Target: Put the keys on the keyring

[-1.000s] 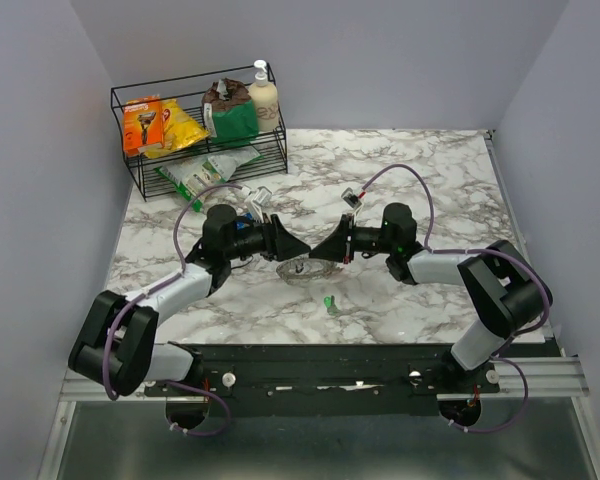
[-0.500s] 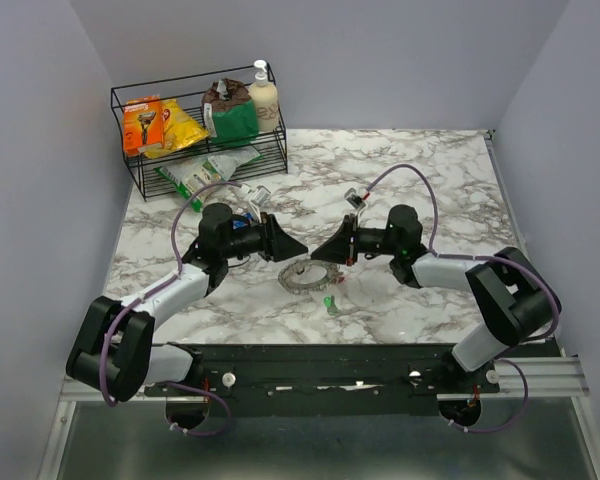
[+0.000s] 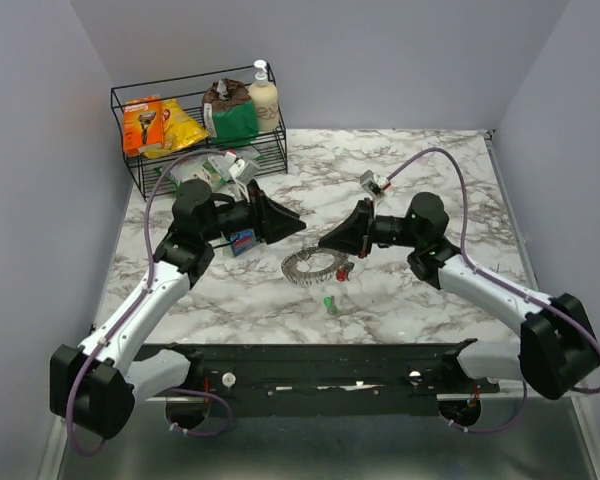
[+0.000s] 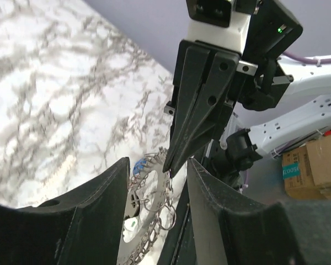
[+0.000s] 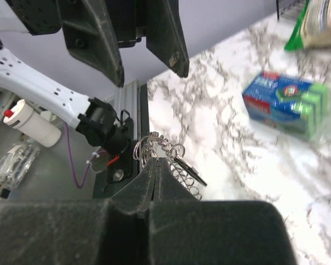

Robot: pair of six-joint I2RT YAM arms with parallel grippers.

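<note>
The keyring (image 3: pixel 308 264), a large silver ring with a coiled chain and small split rings, hangs from my right gripper over the table's middle. My right gripper (image 3: pixel 324 243) is shut on its small rings (image 5: pixel 154 144), and a dark key (image 5: pixel 188 169) dangles beside them. A red key head (image 3: pixel 342 272) shows at the ring's right edge and a blue one (image 4: pixel 137 164) at its far side. A green key (image 3: pixel 328 301) lies loose on the marble just in front. My left gripper (image 3: pixel 298 226) hangs open and empty above the ring's left side, its fingers (image 4: pixel 107 204) framing the keyring (image 4: pixel 149 190).
A blue sponge pack (image 3: pixel 242 240) lies under the left arm. A black wire rack (image 3: pixel 145 175) with packets and a bottle stands at the back left, with green packets (image 3: pixel 195 172) in front of it. The black base rail (image 3: pixel 320 365) runs along the near edge.
Both grippers have risen and pulled apart from lower over the table. The left one moved up, uncovering the blue pack. The right one stayed shut on the keyring.
</note>
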